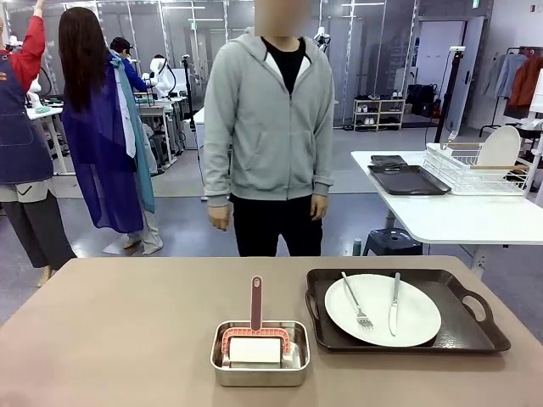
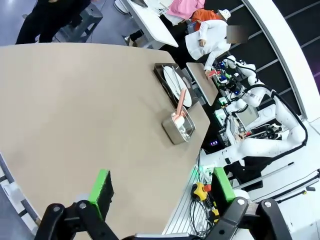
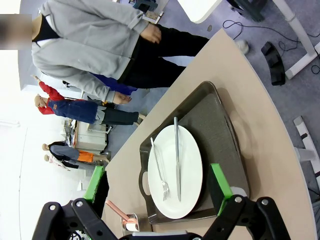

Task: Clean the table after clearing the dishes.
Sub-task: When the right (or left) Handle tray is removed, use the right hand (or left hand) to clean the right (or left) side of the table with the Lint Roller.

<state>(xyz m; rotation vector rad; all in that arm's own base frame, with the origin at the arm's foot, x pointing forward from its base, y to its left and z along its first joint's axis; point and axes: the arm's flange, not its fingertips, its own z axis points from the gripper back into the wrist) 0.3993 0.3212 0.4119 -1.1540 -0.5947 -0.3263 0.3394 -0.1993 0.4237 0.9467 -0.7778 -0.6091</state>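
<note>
On the taupe table (image 1: 127,331), a white plate (image 1: 420,318) holding a fork (image 1: 355,301) and a knife (image 1: 394,303) rests on a dark brown handled tray (image 1: 475,326) at the near right. In the right wrist view my right gripper (image 3: 157,187) hangs open above that plate (image 3: 187,150) and tray (image 3: 220,125), with nothing between its fingers. My left gripper (image 2: 162,192) is also open and holds nothing. It is high over the table's (image 2: 75,110) bare left part, far from the plate (image 2: 175,85).
A small steel pan (image 1: 259,377) with a pink-handled tool (image 1: 256,303) sits near the front middle. A person in a grey hoodie (image 1: 271,127) stands at the far edge, arms down. A white side table (image 1: 458,216) at back right carries a dark tray (image 1: 409,180) and a wire rack (image 1: 471,170).
</note>
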